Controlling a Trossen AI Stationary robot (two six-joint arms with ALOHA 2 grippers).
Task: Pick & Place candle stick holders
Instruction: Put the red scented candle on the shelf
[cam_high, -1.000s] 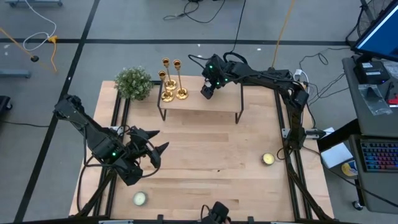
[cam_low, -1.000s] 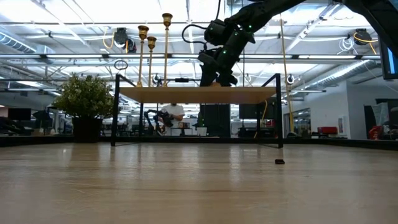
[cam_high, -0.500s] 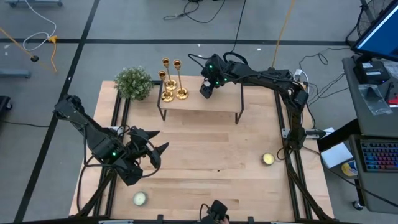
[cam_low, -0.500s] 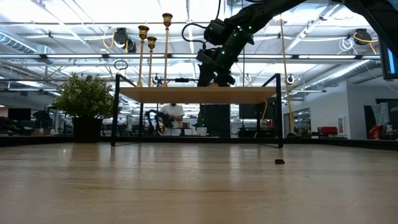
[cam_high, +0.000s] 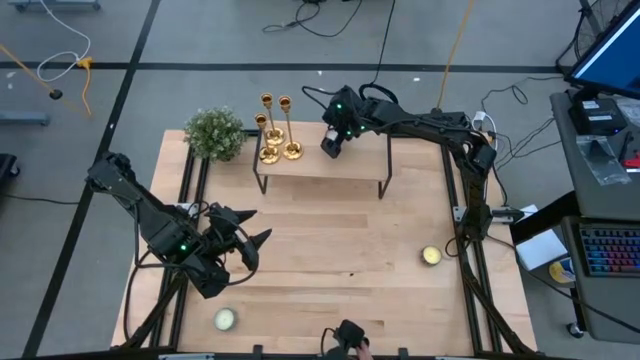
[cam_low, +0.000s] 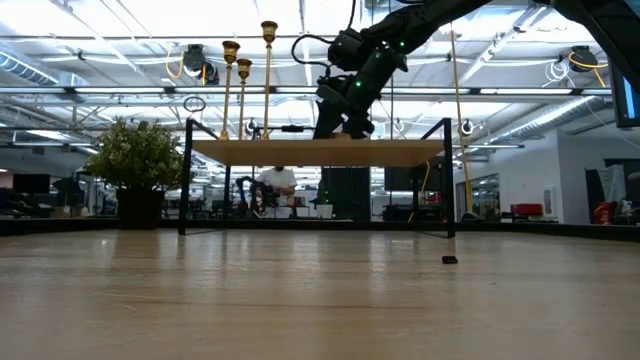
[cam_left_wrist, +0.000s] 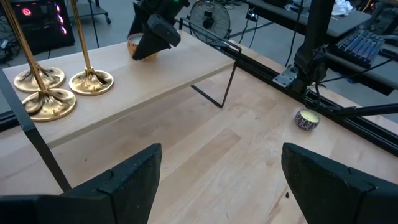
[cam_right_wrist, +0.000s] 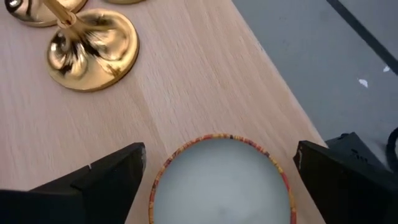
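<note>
Three gold candle stick holders (cam_high: 278, 150) stand on their round bases at the left end of a small raised wooden shelf (cam_high: 345, 166); their bases (cam_left_wrist: 48, 103) also show in the left wrist view, and partly in the right wrist view. My right gripper (cam_high: 333, 148) hangs open over the shelf's middle, slanting down. Its fingers stand on either side of a short round whitish candle (cam_right_wrist: 221, 180) that rests on the shelf. My left gripper (cam_high: 245, 238) waits open above the table's left part, with nothing between its fingers.
A green bushy plant (cam_high: 214, 133) stands left of the shelf. One candle (cam_high: 431, 256) lies on the table near the right rail, another (cam_high: 224, 319) near the front left. The wooden table between the shelf and the front edge has free room.
My right gripper has opened wider over the shelf, staying above the candle. The candle stick holders and my left gripper have kept still.
</note>
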